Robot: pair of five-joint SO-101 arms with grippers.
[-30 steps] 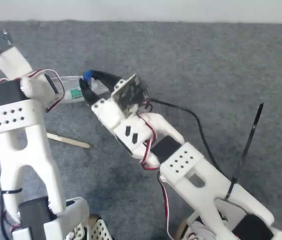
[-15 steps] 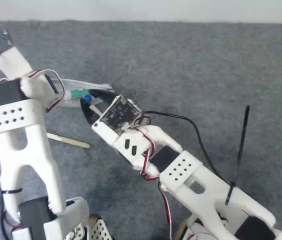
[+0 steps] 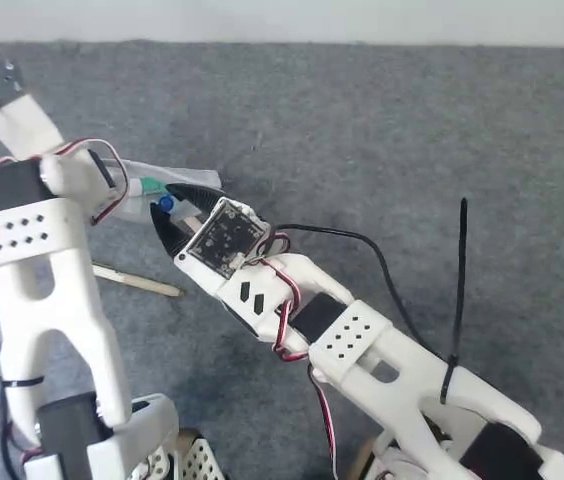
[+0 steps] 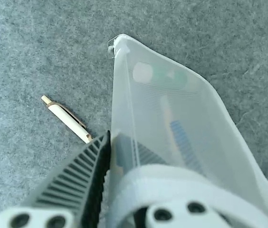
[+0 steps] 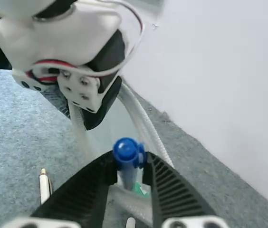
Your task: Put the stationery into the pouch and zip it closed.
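A: What lies closest to the 2 arm bases?

B: A cream pen (image 3: pixel 137 281). It lies flat on the grey table (image 3: pixel 412 130), beside the left arm's upright and apart from the pouch.

A: And the right gripper?

B: It is just past the pen. The right gripper (image 5: pixel 128 164) is opening around a blue-capped stick (image 5: pixel 126 149), with its 2 black fingers on either side of the stick right under the cap.

A: Where is the pouch?

B: Directly beyond that. The translucent pouch (image 3: pixel 187 177) lies between the 2 grippers and stretches away from the left arm. The left gripper (image 4: pixel 114 142) is clamped on the pouch's near edge, with the ribbed black finger on one side and the other finger behind the fabric.

A: Is the stick inside it?

B: In the right wrist view its lower end sits between the pouch's 2 white rims. In the left wrist view a blue shape shows through the wall. I cannot tell how deep it goes.

A: Is anything else in there?

B: Farther along, near the far corner, a green-marked item (image 4: pixel 162 73) and a pale round patch (image 4: pixel 142 72) show through the fabric. What they are is unclear.

A: And past the pouch?

B: There is bare grey table, then a white wall (image 3: pixel 282 20) along its far edge.
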